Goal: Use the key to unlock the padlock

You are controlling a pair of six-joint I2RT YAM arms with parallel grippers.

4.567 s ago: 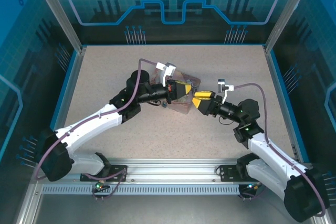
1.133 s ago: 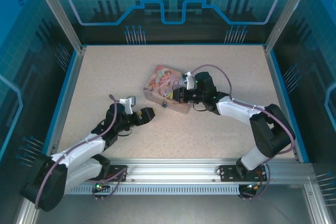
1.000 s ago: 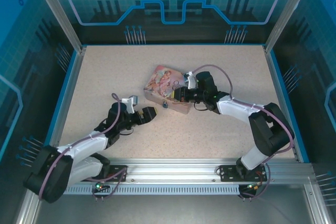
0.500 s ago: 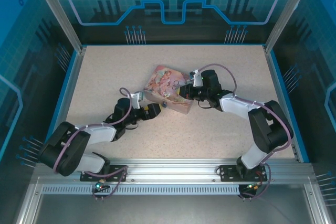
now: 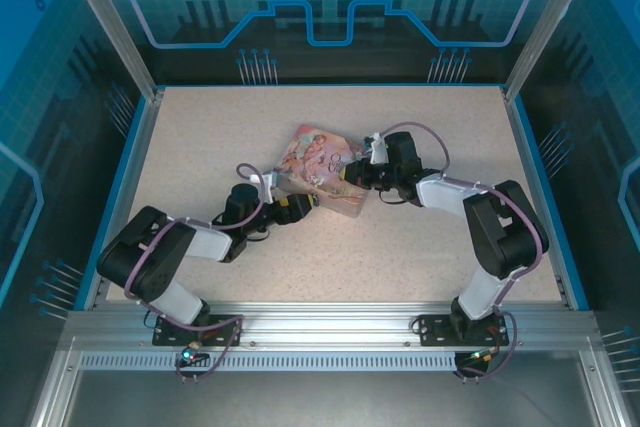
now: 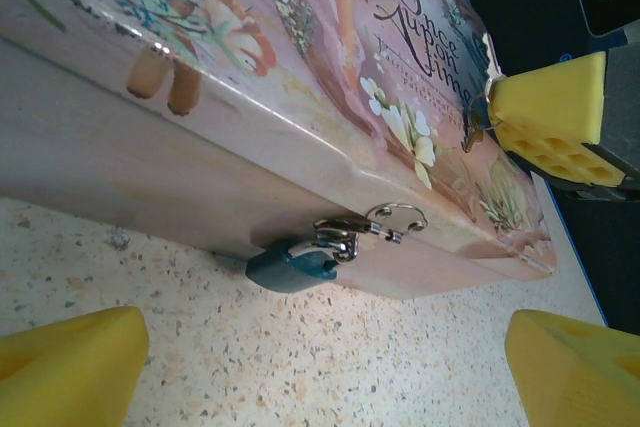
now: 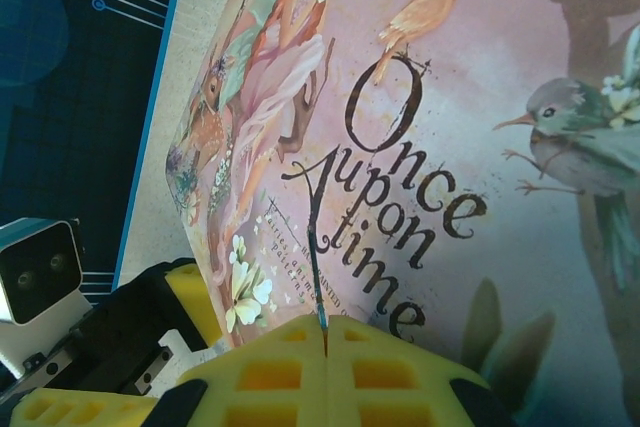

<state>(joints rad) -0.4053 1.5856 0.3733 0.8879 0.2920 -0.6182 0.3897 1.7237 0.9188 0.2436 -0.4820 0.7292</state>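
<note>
The padlock (image 6: 292, 268) has a small blue-teal body lying on the table, its silvery shackle hooked through the clasp on the front wall of the pink box (image 6: 300, 57). My left gripper (image 6: 320, 387) is open just in front of it, one yellow finger (image 6: 65, 367) on each side and nothing between them. My right gripper (image 7: 326, 332) is shut on the key (image 7: 317, 272), a thin blade seen edge-on over the box lid (image 7: 480, 147). From above, the left gripper (image 5: 302, 206) sits at the box's near edge and the right gripper (image 5: 351, 175) at its right end.
The pink box (image 5: 318, 169) lies at an angle in the middle of the speckled table (image 5: 430, 127). Blue walls and metal posts ring the table. The right gripper's yellow finger (image 6: 548, 112) hovers over the lid's far corner in the left wrist view.
My left arm has reached forward from the near left up to the box's front wall, now open. My right gripper has come down over the lid, now shut on the key.
</note>
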